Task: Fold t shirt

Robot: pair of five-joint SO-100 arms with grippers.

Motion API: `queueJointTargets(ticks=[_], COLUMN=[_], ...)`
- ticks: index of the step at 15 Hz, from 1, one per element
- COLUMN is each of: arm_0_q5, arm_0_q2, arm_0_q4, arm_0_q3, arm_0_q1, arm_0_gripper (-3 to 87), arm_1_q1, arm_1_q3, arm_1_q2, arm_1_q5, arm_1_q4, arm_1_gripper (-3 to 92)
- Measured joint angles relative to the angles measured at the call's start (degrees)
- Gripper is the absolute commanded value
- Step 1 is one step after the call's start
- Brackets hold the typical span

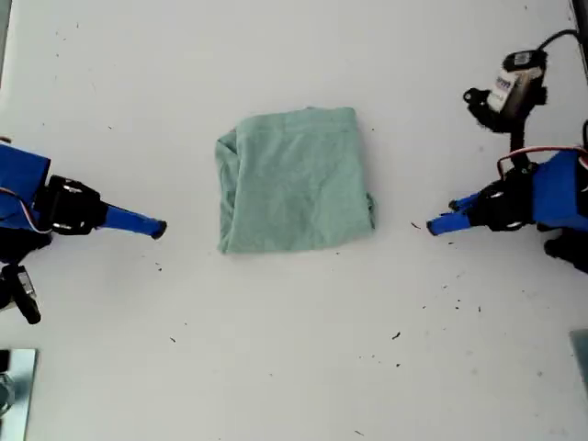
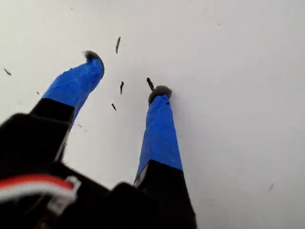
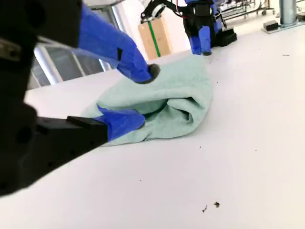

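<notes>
Sitting mid-table (image 1: 110, 83) is our t shirt (image 1: 294, 182), folded into a squarish bundle. My first gripper (image 2: 126, 76) and my second gripper (image 3: 142, 98) are both spread apart, holding nothing.

The t shirt (image 1: 296, 181) is a plain pale sage green with no print, a shade darker in its creases. Around it the table (image 1: 294, 367) is white, flecked with small dark specks. My first gripper (image 2: 126, 74) has bright blue fingers with grey tips on a black body. My second gripper (image 3: 143, 95) shows the same blue over black, facing the shirt.
</notes>
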Motion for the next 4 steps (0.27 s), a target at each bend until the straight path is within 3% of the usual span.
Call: queueJointTargets(ticks=[4], arm_0_q5=[0.0], arm_0_q2=[0.0], arm_0_q4=[0.0], arm_0_q3=[0.0], arm_0_q1=[0.0], arm_0_gripper=[11.6], arm_1_q1=[0.2], arm_1_q3=[0.1], arm_1_q2=[0.0], arm_1_q5=[-2.9], arm_1_q4=[0.0], arm_1_gripper=[16.7])
